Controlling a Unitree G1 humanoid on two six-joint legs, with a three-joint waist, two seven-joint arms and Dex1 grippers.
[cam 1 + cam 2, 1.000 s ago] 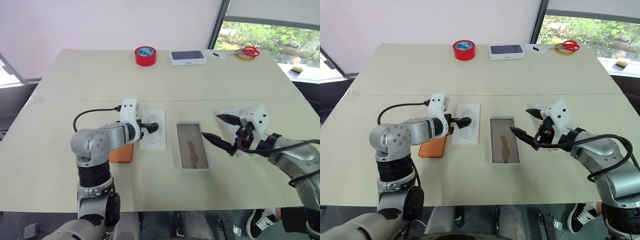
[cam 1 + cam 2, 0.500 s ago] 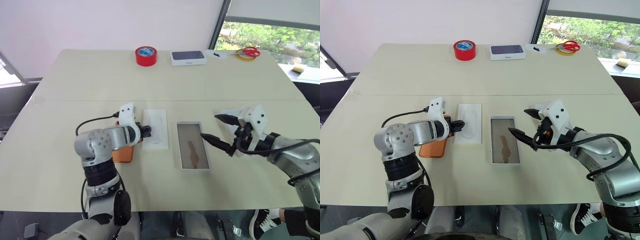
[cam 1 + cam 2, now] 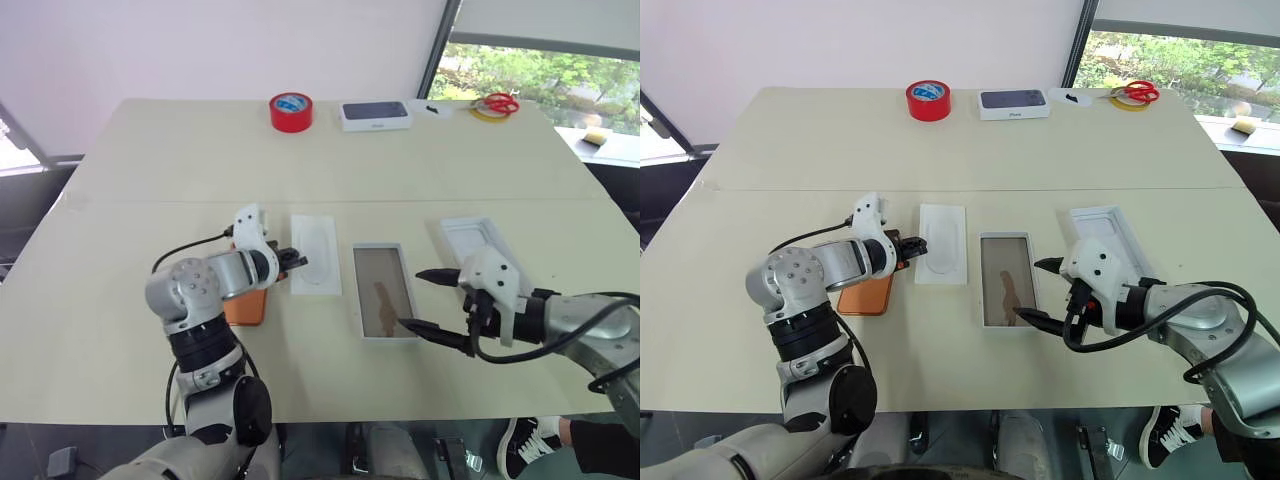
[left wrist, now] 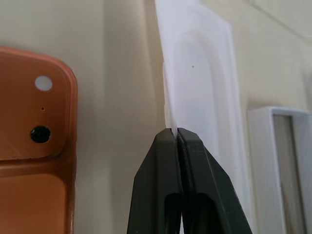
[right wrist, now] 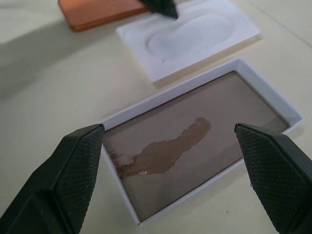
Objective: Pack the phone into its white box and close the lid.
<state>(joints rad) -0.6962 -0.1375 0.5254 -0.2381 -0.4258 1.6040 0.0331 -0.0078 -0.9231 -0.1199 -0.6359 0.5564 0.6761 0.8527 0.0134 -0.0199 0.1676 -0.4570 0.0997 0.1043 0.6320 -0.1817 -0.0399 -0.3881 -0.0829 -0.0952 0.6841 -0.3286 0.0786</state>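
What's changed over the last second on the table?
The left gripper closed its fingers at the left edge of the white card, which shifted a little toward the white box. The right gripper pulled back toward the robot with fingers wide, uncovering the lid. The phone and box stayed put.

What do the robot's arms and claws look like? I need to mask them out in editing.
Both arms are silver-grey metal with rounded joints and loose black cables. Each wrist carries a white angular housing. The left claw and right claw each have two tapered black fingers with cross-hatched pads.
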